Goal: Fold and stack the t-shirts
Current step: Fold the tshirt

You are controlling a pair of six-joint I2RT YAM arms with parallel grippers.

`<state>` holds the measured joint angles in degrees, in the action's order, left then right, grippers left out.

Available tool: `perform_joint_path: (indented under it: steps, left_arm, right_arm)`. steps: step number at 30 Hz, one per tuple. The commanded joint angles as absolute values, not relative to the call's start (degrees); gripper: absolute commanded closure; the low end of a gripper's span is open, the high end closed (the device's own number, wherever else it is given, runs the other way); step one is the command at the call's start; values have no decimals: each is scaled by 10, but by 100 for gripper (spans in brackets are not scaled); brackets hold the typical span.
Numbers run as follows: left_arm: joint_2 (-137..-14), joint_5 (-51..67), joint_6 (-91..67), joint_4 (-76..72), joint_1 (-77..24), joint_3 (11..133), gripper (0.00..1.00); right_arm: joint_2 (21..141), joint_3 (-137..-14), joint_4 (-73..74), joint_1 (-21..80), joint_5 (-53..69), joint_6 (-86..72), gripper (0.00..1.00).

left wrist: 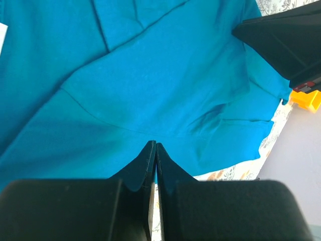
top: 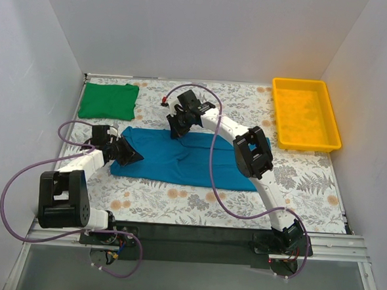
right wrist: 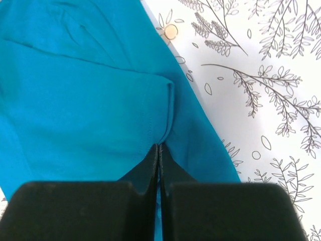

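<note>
Both jaws are clamped on edges of the blue t-shirt, judged partly folded; the green t-shirt, well beyond them, is folded; nothing is stacked.

Folded t-shirt back left; spread t-shirt centre; tray back right

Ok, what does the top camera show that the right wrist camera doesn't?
Only the top view: the folded green t-shirt at far left, the yellow tray at far right, the left gripper at the left edge of the teal t-shirt. Only the right wrist view: the stitched hem fold at the shut right gripper. Both: the teal t-shirt and floral table cover.
</note>
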<state>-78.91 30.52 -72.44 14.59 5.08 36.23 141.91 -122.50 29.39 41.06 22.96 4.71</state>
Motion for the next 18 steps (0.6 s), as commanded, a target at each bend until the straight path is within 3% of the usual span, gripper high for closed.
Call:
perform_joint_path:
  steps: [1,7,12,16,17,18]
  left_arm:
    - [-794,287,-723,147,52,363,99]
    - [-791,276,-723,152,52,365,100]
    - [-769,265,-720,152,52,367,99]
    - [-710,227,-716,159,52,379,81]
    - [-699,216,-714,163,52,381,69]
    - [-688,197,-712,164,53,385,64]
  right_arm:
    - [1386,-1210,280,414,210,51,99]
    - [1372,-1193,275,414,190,50,98]
    - [1362,-1201,275,414,186,54,81]
    - [1328,-1205,280,408,178,74,70]
    - [1307,-1203,282,401,177,89,64]
    - [1294,-1194,286,396,178,102,61]
